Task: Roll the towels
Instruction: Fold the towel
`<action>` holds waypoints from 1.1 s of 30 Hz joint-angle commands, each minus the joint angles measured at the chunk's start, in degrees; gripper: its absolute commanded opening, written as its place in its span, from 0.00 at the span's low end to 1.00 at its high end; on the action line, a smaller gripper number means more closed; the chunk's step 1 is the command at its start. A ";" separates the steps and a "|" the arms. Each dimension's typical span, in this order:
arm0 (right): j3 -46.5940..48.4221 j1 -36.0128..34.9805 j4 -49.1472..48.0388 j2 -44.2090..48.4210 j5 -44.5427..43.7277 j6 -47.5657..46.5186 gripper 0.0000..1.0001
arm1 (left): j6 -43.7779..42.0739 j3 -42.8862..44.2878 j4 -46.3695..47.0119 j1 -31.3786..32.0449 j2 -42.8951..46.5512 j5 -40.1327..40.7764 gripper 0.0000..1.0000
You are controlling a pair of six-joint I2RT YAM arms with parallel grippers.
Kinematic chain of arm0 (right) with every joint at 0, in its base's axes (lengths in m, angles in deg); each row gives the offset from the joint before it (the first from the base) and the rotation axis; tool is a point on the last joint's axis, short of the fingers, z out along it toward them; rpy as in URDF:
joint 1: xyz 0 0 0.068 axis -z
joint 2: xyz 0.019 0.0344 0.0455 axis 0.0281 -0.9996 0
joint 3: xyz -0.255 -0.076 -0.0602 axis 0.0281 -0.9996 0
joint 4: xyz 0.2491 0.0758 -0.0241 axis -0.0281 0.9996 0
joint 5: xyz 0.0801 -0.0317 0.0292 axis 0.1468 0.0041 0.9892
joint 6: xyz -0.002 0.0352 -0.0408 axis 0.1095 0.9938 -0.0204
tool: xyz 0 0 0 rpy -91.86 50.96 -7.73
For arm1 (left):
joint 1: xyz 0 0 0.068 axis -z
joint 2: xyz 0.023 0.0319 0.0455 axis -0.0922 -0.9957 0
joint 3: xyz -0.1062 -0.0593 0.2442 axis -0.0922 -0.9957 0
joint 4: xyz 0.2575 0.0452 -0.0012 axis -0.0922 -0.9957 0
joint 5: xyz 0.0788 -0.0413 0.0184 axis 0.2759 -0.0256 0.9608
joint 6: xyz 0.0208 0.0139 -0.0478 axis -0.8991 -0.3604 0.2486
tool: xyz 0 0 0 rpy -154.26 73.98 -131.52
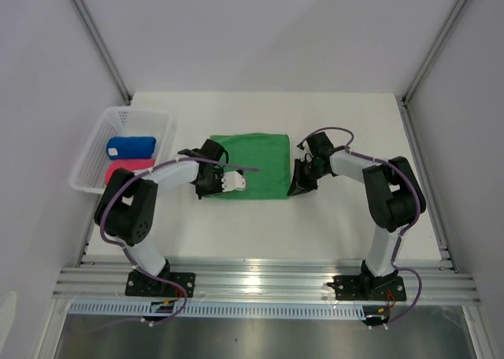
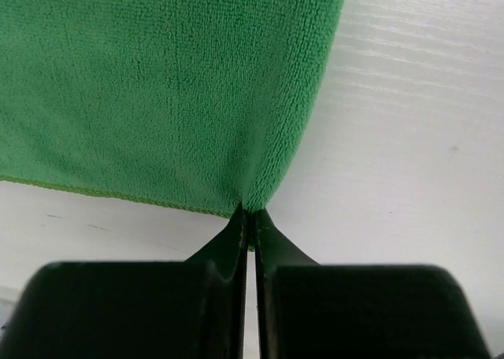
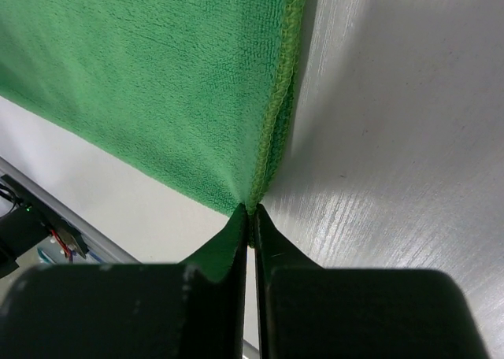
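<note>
A green towel (image 1: 253,160) lies flat on the white table between the two arms. My left gripper (image 2: 249,211) is shut on its near left corner, and the cloth (image 2: 150,83) puckers where the tips pinch it. At the near right corner my right gripper (image 3: 250,209) is shut on the stitched hem of the same towel (image 3: 157,83). From above, the left gripper (image 1: 211,187) and the right gripper (image 1: 294,187) sit low at those two corners. A blue towel (image 1: 131,147) and a pink-red towel (image 1: 128,170) lie rolled in the basket.
A white mesh basket (image 1: 95,143) stands at the table's left edge, close to the left arm. Metal frame rails (image 1: 260,279) run along the near edge behind the arm bases. Grey walls close in both sides.
</note>
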 commanded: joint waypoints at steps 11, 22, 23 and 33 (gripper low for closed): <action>-0.75 0.13 2.16 3.72 3.30 -1.90 0.00 | 4.29 -0.18 -0.88 1.51 3.09 0.53 0.00; 26.65 2.24 22.80 9.62 3.83 -4.97 0.00 | 12.83 28.57 -17.21 -5.00 12.05 1.58 0.01; 31.29 2.59 25.95 9.62 3.92 -5.23 0.00 | 12.74 29.54 -18.27 -5.00 12.67 1.76 0.01; 43.46 4.00 35.56 14.71 3.48 -4.10 0.00 | 15.72 42.29 -26.18 -5.00 19.18 4.40 0.01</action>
